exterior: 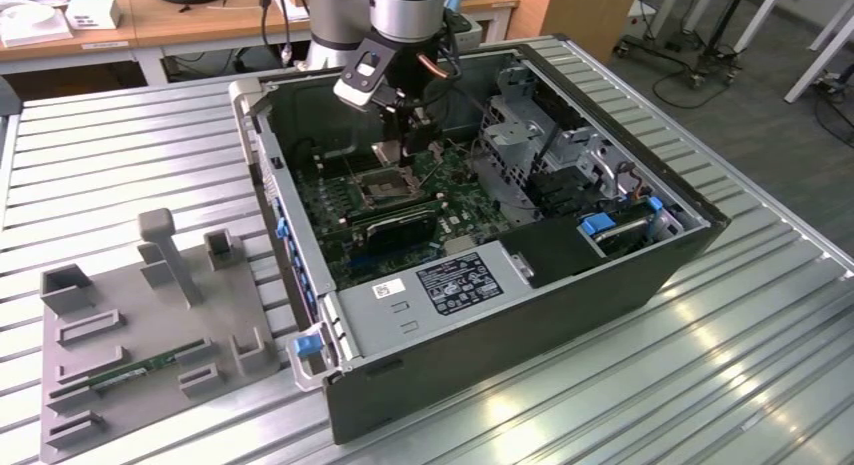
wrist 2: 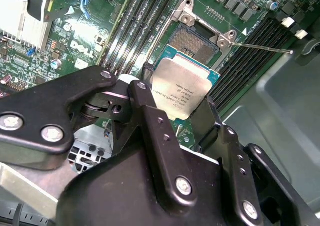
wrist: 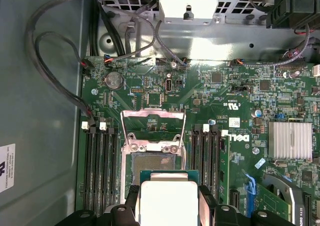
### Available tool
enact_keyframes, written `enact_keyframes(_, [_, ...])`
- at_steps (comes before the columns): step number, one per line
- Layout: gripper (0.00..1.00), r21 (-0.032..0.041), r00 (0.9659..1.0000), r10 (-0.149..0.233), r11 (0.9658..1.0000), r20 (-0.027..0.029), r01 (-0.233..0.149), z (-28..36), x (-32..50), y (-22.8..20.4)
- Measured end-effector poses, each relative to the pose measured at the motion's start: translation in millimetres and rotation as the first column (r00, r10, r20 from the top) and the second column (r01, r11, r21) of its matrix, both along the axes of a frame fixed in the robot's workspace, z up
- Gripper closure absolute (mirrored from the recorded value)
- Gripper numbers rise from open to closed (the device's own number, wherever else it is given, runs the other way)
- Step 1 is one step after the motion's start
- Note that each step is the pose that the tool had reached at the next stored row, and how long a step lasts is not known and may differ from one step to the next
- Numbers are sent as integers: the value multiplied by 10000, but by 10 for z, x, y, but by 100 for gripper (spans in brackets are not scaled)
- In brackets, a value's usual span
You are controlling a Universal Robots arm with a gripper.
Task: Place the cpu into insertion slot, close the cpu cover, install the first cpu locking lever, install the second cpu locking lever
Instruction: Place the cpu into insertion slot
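Note:
In both wrist views my gripper (wrist 2: 180,93) (wrist: 169,202) is shut on the cpu (wrist 2: 182,86) (wrist: 167,198), a square chip with a silvery-tan top held by two opposite edges. The cpu hangs over one edge of the insertion slot (wrist 2: 192,42) (wrist: 150,163), whose dark middle is exposed; I cannot tell whether they touch. The cpu cover (wrist: 152,114) stands flipped back off the slot. A thin locking lever (wrist 2: 260,48) sticks out beside the slot. In the exterior view the gripper (exterior: 404,150) reaches down into the open computer case, just above the slot (exterior: 384,188).
Long memory slots (wrist: 100,171) (wrist: 207,161) flank the socket. A finned heat sink (wrist: 290,140) and grey cables (wrist: 55,46) lie nearby, within the case walls (exterior: 287,235). On the ribbed metal table, a grey fixture (exterior: 147,335) holds a green memory stick (exterior: 134,370).

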State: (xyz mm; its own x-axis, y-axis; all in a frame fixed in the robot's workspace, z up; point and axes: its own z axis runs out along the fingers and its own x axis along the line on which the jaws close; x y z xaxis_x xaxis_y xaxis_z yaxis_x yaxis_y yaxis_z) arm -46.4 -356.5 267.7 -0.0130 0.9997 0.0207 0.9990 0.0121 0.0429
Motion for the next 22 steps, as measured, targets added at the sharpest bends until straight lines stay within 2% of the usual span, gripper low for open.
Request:
enact_keyframes(16, [45,-2,10000,0,10000,-1,0,-61,0,0])
enact_keyframes(18, [45,0,10000,0,10000,0,0,-90,0,0])
enact_keyframes(22, [45,0,10000,0,10000,0,0,-90,0,0])
